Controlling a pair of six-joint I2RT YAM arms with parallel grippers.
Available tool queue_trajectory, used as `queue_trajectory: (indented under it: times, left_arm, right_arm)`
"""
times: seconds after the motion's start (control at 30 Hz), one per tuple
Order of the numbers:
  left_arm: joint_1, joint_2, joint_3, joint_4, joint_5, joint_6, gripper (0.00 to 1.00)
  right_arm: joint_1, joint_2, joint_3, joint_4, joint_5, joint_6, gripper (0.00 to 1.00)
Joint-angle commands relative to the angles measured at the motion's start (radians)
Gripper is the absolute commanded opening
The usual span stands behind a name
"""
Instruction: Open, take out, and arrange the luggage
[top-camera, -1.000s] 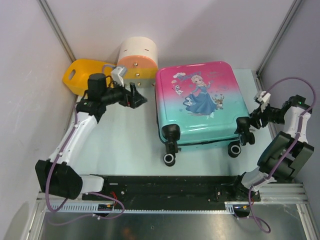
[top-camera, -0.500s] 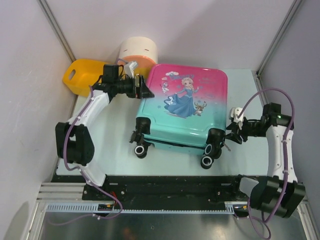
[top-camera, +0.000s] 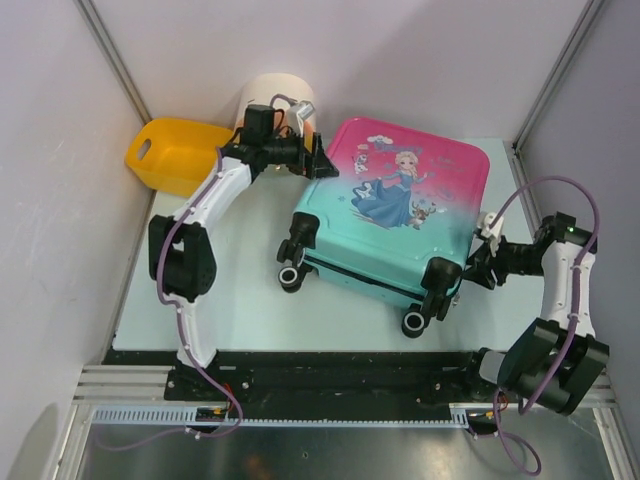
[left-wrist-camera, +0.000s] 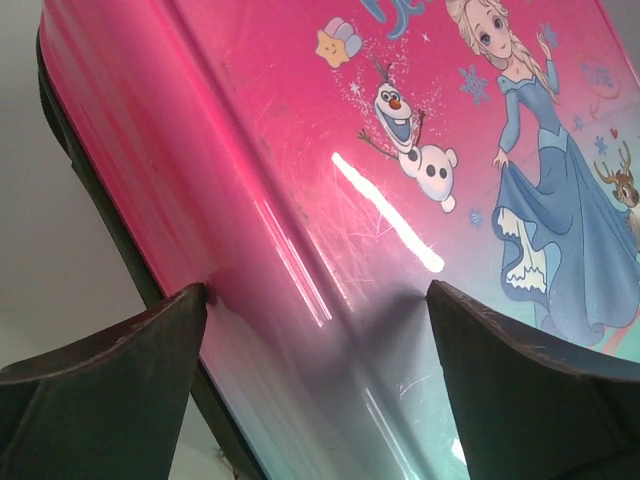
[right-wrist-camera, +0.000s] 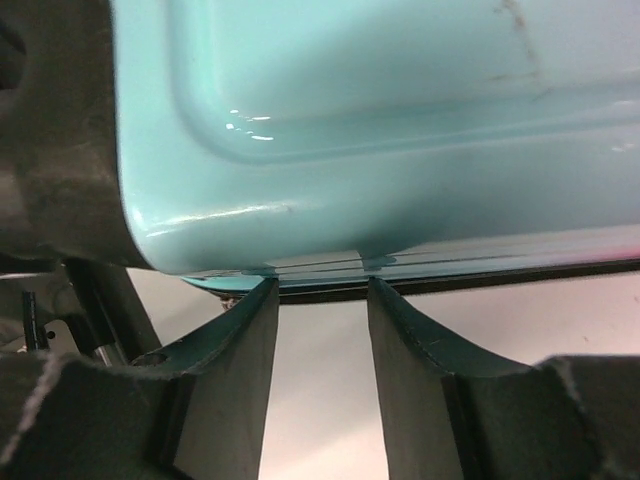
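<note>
The luggage lies flat and askew on the table, pink at the far end and teal at the near end, princess print up, black wheels toward me. My left gripper is at the middle of its left edge. In the left wrist view this gripper is open wide, both fingertips resting on the glossy pink shell. My right gripper sits at the near-right corner beside a wheel. In the right wrist view this gripper is open, its fingertips touching the teal edge above the black zip line, nothing between them.
A yellow plastic basket stands at the far left. A cream and orange round drawer box is behind the left arm. Grey walls close in the table on three sides. A black rail runs along the near edge.
The luggage has slid to the right and turned, its right side swinging toward me. My left gripper followed its left edge to the right. The right gripper stayed by the near-right corner.
</note>
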Motion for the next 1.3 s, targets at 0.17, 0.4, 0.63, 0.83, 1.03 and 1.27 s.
queue_trajectory:
  times: [0.17, 0.4, 0.63, 0.83, 1.03, 1.27]
  left_arm:
    - [0.035, -0.324, -0.163, -0.017, -0.076, 0.153, 1.00]
    - [0.035, -0.527, -0.390, -0.017, -0.116, 0.164, 1.00]
    - [0.035, -0.573, -0.435, -0.017, -0.117, 0.150, 1.00]
    - [0.035, -0.590, -0.453, -0.014, -0.140, 0.143, 1.00]
    - [0.035, -0.599, -0.478, -0.011, -0.166, 0.136, 1.00]
    - [0.036, -0.596, -0.480, -0.005, -0.179, 0.129, 1.00]
  right_arm:
    - [0.172, -0.092, -0.077, 0.287, -0.102, 0.431, 0.54]
    - [-0.062, -0.129, -0.077, -0.048, -0.042, 0.057, 0.69]
    - [-0.056, -0.136, -0.143, -0.187, 0.050, -0.053, 0.81]
    - [-0.058, -0.253, -0.285, -0.020, -0.019, 0.014, 0.83]
    - [-0.003, -0.548, -0.431, 0.358, -0.034, 0.356, 0.84]
    - [0.132, -0.779, -0.569, 0.572, 0.189, 0.575, 0.70]
